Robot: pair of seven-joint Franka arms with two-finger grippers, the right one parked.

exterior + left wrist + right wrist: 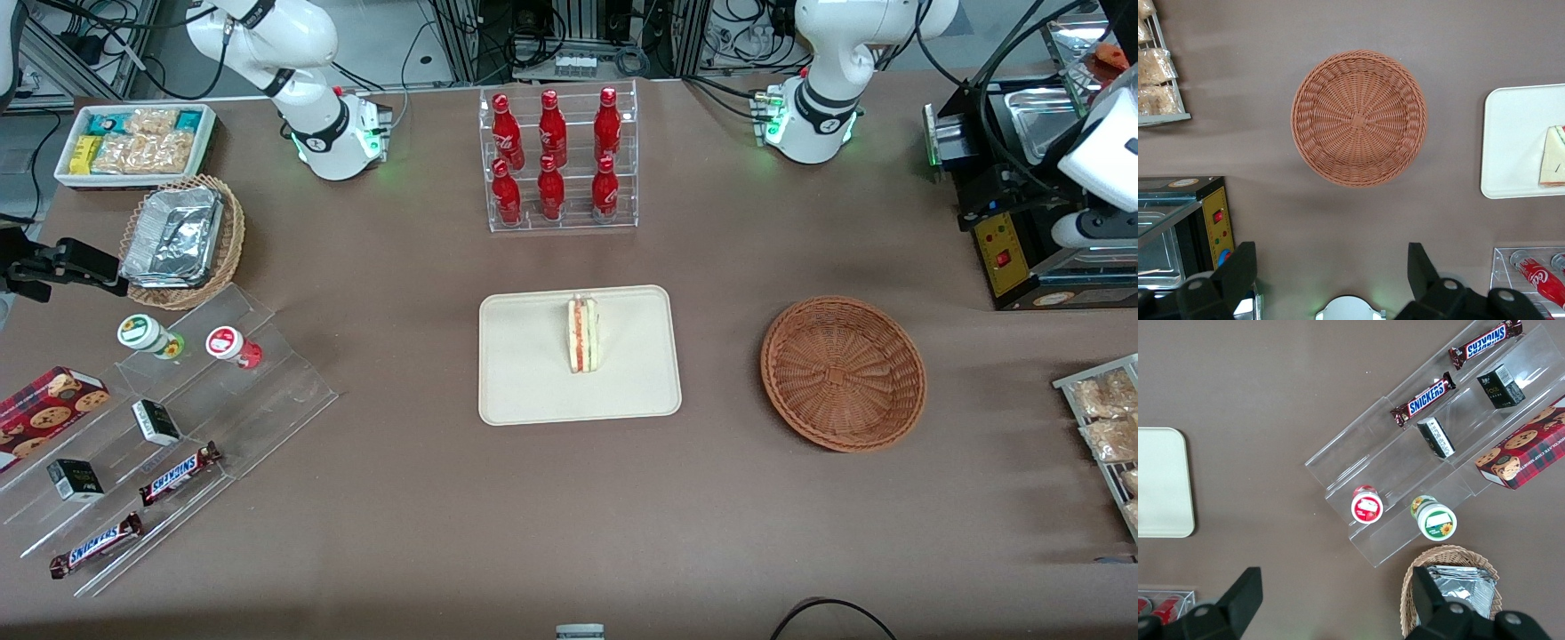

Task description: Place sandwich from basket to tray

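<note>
A clear rack [561, 160] of six red bottles [551, 188] is set at the surface's edge farthest from the front camera. Toward the parked arm's end, a white bin of snack packets [135, 142] and a tan wicker basket of foil trays [180, 238] are seen, with a stepped acrylic stand [169, 427] holding two Snickers bars [178, 473], small dark boxes [155, 421], two round jars [234, 346] and a cookie box [46, 411]. Bagged pastries [1102, 418] lie at the working arm's end.
</note>
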